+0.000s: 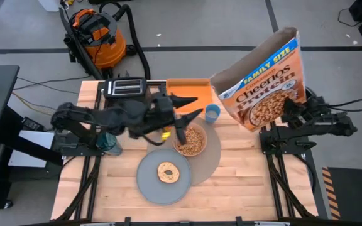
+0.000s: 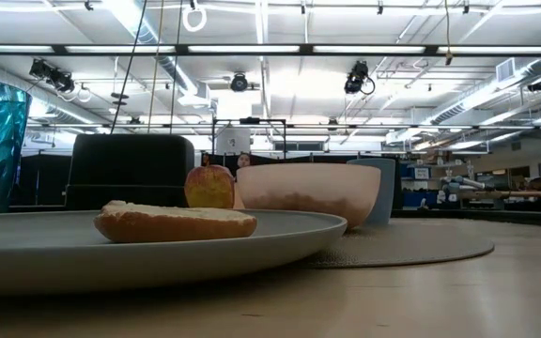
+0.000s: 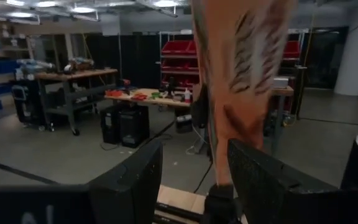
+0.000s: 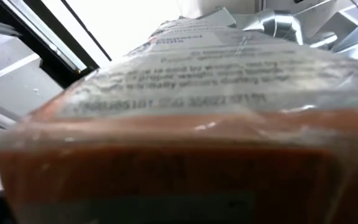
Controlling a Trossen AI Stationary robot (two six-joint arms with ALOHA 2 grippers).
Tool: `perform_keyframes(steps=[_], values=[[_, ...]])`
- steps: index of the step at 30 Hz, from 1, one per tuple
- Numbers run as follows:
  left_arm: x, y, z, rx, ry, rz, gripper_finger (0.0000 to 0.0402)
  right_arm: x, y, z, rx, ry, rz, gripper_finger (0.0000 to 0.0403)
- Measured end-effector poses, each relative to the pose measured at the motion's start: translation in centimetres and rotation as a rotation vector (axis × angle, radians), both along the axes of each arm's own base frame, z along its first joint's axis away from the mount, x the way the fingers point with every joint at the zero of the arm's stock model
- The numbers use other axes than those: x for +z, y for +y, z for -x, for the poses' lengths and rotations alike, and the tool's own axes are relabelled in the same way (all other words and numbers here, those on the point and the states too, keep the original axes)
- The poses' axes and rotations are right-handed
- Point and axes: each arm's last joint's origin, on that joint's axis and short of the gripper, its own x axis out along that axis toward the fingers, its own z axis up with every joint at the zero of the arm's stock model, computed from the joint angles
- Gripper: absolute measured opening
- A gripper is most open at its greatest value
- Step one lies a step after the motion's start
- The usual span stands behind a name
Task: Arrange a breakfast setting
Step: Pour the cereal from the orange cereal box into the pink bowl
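Observation:
A grey plate [image 1: 149,183] carries a bagel [image 1: 167,172] and lies on the near-left edge of the round mat [image 1: 211,156]. On the mat stands the pink bowl [image 1: 190,141], holding cereal. The apple [image 2: 209,186] sits just left of the bowl, and the light-blue cup [image 1: 212,113] stands beyond it. My left gripper [image 1: 187,108] hovers open above the bowl's far side, with nothing between its fingers. At the right, my right gripper [image 1: 291,112] holds a Cheerios box [image 1: 263,78] up in the air. The spoon is out of view. My right gripper has the cereal box by its bottom end, near the lower right corner [image 1: 286,108]. One finger shows over the box's printed front. The box is lifted clear of the table and tilted, with its printed front facing up and its open top toward the far side.
A black toaster [image 1: 126,88] and an orange board [image 1: 190,91] stand at the table's far edge. A teal glass [image 1: 112,144] stands at the left beside my left arm. Bare wood shows along the near edge and at the near right.

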Motion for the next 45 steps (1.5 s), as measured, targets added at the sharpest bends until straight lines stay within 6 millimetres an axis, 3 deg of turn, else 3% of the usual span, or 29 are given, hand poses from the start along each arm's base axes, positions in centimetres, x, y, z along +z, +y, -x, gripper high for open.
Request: perform_keyframes(steps=[9,13,19,25,39,45], values=[[-2.8,-0.2,-4.1,-0.14,-0.009,-0.002,0.0188,-0.2,0.0,-2.5,0.009,0.01,0.002,0.0204],[-2.8,0.0,-4.2,-0.148,-0.028,0.042,0.0203,-0.2,0.0,-2.6,0.017,0.018,-0.001,0.0204],[-2.9,0.9,-4.4,-0.179,-0.057,0.131,0.0264,-0.3,0.0,-2.7,0.01,0.022,0.004,0.0204],[-3.2,0.6,-5.4,-0.253,-0.104,0.08,0.0306,-0.3,0.1,-2.9,0.011,0.034,0.017,0.0204],[-2.9,0.4,-5.4,-0.333,-0.133,0.087,0.0314,-0.4,-0.4,-2.9,-0.07,0.051,0.017,0.0203],[-2.6,0.8,-5.3,-0.275,-0.175,0.104,0.0314,-0.7,-0.5,-3.5,-0.103,0.081,0.02,0.0203]])
